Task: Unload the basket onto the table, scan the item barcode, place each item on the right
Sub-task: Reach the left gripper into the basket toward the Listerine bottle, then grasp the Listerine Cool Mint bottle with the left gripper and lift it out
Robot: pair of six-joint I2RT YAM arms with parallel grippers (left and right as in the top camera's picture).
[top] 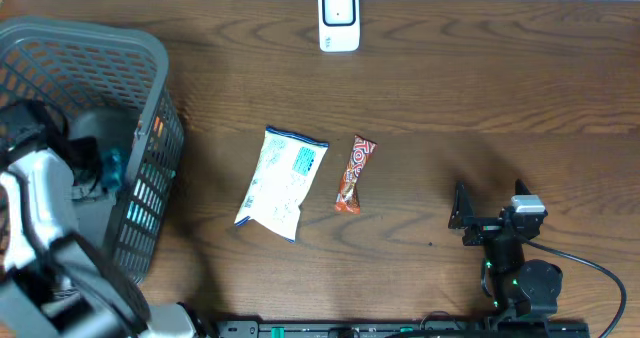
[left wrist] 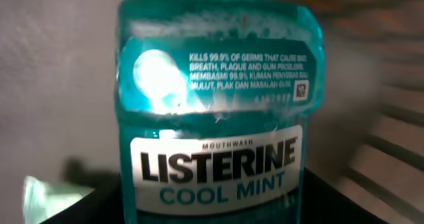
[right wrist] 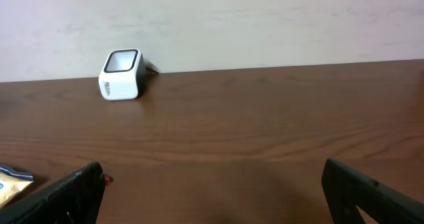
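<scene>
On table [top: 450,98]: 2 pkts [top: 283,183] [top: 353,175], 1 scanner [top: 339,18]

Seen from overhead, the white-and-black left arm [top: 40,203] comes up from the lower left edge and bends over. The left gripper [top: 90,165] at its tip points right, and its jaws grip a mouthwash bottle. The right arm [top: 520,278] is folded low at the lower right. Its right gripper [top: 463,216] points toward the far table edge, jaws spread wide.
</scene>
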